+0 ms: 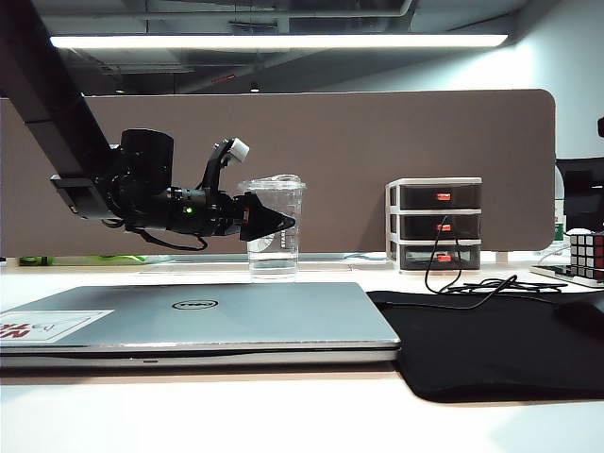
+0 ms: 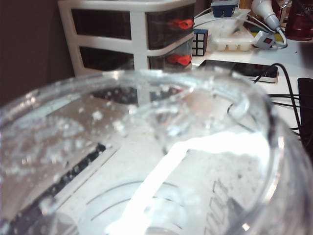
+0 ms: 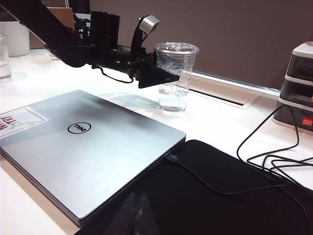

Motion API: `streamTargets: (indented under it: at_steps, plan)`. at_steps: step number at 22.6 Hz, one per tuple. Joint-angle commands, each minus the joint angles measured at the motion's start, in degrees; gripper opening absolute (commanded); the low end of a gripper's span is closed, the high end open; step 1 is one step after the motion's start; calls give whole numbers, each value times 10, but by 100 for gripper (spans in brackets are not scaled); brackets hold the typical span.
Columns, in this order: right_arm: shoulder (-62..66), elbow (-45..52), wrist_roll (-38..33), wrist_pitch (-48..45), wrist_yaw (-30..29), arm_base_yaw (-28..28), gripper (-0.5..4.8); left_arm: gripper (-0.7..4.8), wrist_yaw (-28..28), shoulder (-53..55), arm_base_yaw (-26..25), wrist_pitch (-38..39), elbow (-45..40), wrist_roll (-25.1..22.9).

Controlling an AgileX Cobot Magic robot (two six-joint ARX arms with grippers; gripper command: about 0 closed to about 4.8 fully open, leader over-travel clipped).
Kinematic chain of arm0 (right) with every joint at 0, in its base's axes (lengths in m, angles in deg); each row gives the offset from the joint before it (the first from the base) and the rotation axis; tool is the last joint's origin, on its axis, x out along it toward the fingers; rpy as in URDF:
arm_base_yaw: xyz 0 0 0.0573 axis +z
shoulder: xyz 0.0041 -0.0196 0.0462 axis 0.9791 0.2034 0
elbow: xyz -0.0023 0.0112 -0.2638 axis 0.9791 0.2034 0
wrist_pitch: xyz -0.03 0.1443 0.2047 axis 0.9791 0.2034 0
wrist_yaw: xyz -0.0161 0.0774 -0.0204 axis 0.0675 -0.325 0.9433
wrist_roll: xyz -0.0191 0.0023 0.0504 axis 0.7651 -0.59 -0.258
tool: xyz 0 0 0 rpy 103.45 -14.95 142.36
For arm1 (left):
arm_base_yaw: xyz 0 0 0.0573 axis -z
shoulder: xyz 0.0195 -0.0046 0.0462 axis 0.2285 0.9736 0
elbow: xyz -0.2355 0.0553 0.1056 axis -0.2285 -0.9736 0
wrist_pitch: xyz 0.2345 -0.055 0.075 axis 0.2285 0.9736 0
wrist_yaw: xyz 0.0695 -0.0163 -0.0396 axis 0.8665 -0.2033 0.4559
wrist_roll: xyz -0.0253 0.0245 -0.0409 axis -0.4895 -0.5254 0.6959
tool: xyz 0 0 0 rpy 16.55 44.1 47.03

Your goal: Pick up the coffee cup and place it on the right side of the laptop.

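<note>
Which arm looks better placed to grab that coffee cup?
The left: its open end effector is already at the coffee cup behind the laptop. The right end effector is nowhere in view.

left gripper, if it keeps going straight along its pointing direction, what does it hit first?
Most likely the coffee cup. The left gripper is open and level, its fingers already flanking the cup's upper half in the exterior and right wrist views, and the left wrist view is filled by the cup's lid. Whether a finger already touches it is unclear.

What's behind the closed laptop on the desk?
Behind the laptop stands the coffee cup with the left end effector open at its upper part. The laptop's lid hides the desk surface directly behind its rear edge in the exterior view.
</note>
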Motion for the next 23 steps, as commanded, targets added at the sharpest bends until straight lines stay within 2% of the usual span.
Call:
streamTargets:
  at_steps: [1,8,15,23]
  plan:
    - [-1,3,2,-7,-3,0,-1,457,-1,-1,1,-23,5,4]
    - [-1,3,2,-7,-3,0,-1,451,-29,-1,1,-25,5,4]
    - [-1,3,2,-5,-3,0,-1,304,-29,-1,1,-25,5,4]
    - [-1,3,2,6,-3,0,-1,298,-76,-2,1,-43,5,4]
